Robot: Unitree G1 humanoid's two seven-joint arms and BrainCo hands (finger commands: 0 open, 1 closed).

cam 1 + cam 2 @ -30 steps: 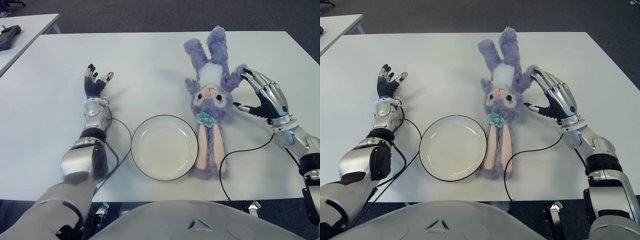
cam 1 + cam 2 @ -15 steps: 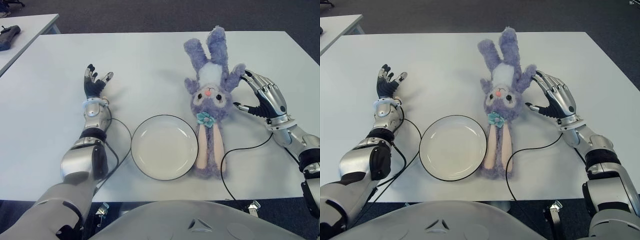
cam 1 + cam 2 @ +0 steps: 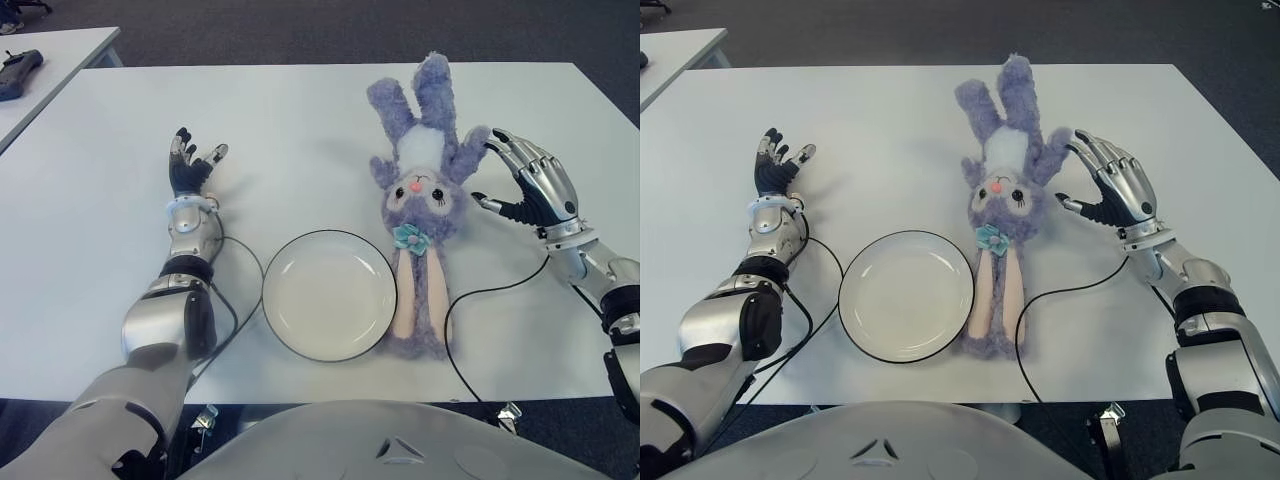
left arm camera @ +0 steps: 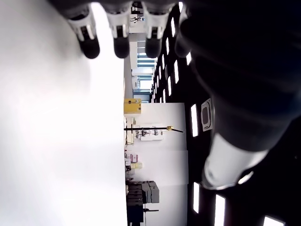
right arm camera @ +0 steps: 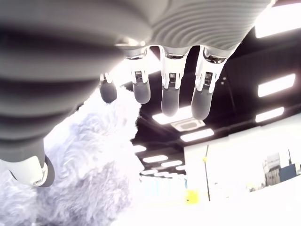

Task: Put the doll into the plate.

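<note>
Since a second ago your right hand [image 3: 1108, 192] has lifted and drawn slightly back from the doll's [image 3: 1002, 200] arm; earlier its fingertips were pressed against the purple plush, now the hand stands more upright, fingers spread wide and holding nothing; the right wrist view shows the fingertips [image 5: 170, 101] hanging free with fur just beside the thumb, though whether any pad touches the plush you cannot tell from these pictures; you are beside the doll, not around it.

The doll itself has not shifted; it lies on its back on the table [image 3: 300, 130], legs pointing away from you, long ears trailing towards you, and its nearer ear lies just beside the plate's [image 3: 329, 294] rim, perhaps touching it; the plate has nothing in it; a black cable [image 3: 480, 310] loops on the table from your right wrist round to the ear tips.

Your left hand [image 3: 190, 165] shows well to the left of the plate, fingers open and relaxed, idle.

For the task this reads as a withdrawal rather than progress; no grasp exists yet, and the doll is not in the plate; judging from the layout, you need to close around the body or arm before lifting it a short way left; watch that the cable does not snag the ears.
</note>
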